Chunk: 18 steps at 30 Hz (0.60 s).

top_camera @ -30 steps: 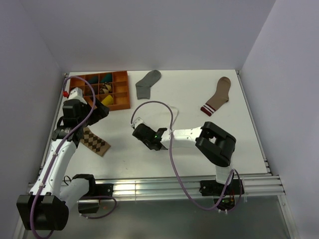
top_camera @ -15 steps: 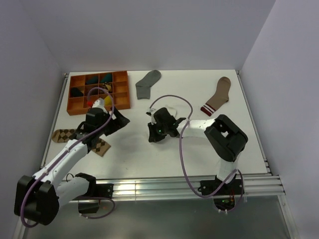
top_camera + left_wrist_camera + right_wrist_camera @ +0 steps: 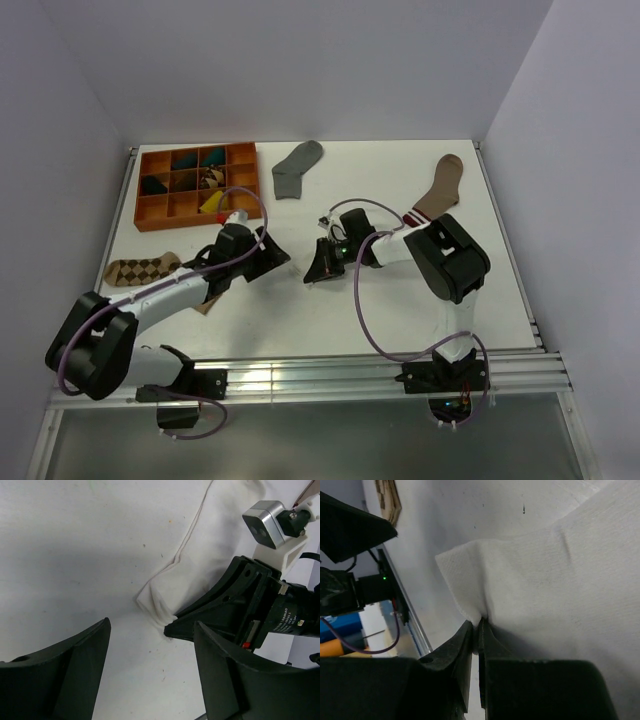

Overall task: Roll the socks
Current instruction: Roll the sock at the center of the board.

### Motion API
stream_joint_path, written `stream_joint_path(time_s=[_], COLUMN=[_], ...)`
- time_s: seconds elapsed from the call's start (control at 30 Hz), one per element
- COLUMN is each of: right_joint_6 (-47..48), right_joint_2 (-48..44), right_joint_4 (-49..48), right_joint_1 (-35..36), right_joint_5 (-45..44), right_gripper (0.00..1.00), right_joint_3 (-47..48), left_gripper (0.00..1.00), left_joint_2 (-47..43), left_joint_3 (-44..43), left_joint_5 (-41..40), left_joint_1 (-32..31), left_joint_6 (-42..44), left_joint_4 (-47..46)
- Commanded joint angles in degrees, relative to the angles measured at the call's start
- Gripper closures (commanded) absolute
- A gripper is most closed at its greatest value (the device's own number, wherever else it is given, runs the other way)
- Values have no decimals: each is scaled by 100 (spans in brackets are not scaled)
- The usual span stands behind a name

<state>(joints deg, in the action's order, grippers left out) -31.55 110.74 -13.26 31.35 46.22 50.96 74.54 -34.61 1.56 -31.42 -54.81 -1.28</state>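
A white table (image 3: 300,320) is filling the overhead view, with two robot arms reaching in from its near edge. An orange compartmented tray (image 3: 170,222) is sitting well beyond the left gripper (image 3: 272,256), toward the far left corner. A brown sock with a striped cuff (image 3: 437,190) is lying flat beyond and to the right of the right gripper (image 3: 318,268). A tan diamond-patterned sock (image 3: 140,270) is lying behind and to the left of the left gripper, partly under that arm. A grey sock (image 3: 298,167) is lying flat well beyond both grippers, just to the right of the tray.

The white sock (image 3: 170,587) is lying on the table directly at the right gripper's tip, hard to make out against the white surface. The right gripper's fingers are pressing tightly together on one corner of this sock, bunching the fabric into a small fold.

The left gripper is hovering near that pinched corner, facing the right gripper. Its two fingers (image 3: 75,680) are standing wide apart and are holding nothing.
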Motion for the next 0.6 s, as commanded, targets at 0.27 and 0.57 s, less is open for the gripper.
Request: stream_joint_path(time_s=[0.27,0.57], right_joint_6=[-9,202], right_joint_2=[150,62], right_joint_4=[-46,174], right_joint_1=[-156,-147], right_joint_5=[345,98], right_gripper=[99,98], right_joint_3=[63,98], left_gripper=[28,29], left_joint_2=[895,1282], left_joint_3=[-81,-204], left_joint_5=[-139,-543], left_joint_1=[-417,-628], left_joint_6=[-926,-1129], left_joint_4=[-900,-1015])
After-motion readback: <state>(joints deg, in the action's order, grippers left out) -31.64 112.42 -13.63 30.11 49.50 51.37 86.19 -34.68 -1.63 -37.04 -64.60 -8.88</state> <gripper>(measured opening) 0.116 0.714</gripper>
